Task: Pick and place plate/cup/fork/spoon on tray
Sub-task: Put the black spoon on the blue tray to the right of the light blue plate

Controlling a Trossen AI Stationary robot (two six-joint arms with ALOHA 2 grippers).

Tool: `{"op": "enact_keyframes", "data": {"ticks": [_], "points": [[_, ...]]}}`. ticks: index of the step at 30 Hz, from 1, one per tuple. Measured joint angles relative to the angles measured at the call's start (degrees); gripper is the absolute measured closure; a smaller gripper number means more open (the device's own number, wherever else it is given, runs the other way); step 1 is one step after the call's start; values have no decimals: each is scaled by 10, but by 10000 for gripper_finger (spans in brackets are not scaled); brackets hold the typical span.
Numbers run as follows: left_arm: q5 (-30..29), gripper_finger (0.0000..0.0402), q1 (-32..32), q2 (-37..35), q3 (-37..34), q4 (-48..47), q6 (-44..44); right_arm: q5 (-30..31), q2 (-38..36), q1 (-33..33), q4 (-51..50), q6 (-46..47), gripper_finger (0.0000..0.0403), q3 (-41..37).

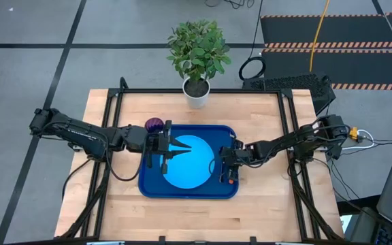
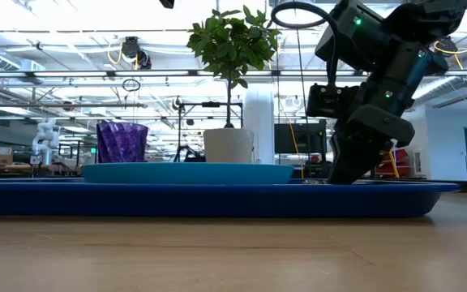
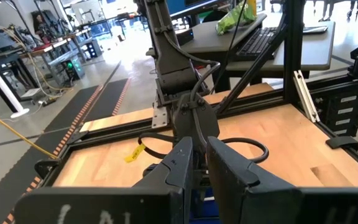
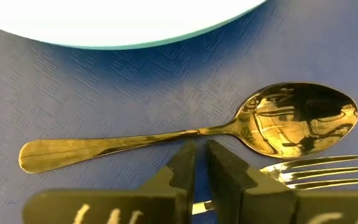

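wood table point(image 1: 264, 204), blue tray point(image 1: 148, 187), possibly warehouse

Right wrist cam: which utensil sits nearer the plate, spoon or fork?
The spoon. It lies on the tray between the plate rim and the fork, whose tines show on its far side from the plate.

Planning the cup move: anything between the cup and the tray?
Nothing visible. The cup sits at the tray's far-left corner; the left gripper is over the plate right beside it.
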Motion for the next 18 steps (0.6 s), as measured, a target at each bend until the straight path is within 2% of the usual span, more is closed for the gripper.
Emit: {"op": "enact_keyframes", "data": {"ticks": [18], "points": [[0,350,0,0,0,0,0,-1,1,-1,15,-14,369,-1]]}}
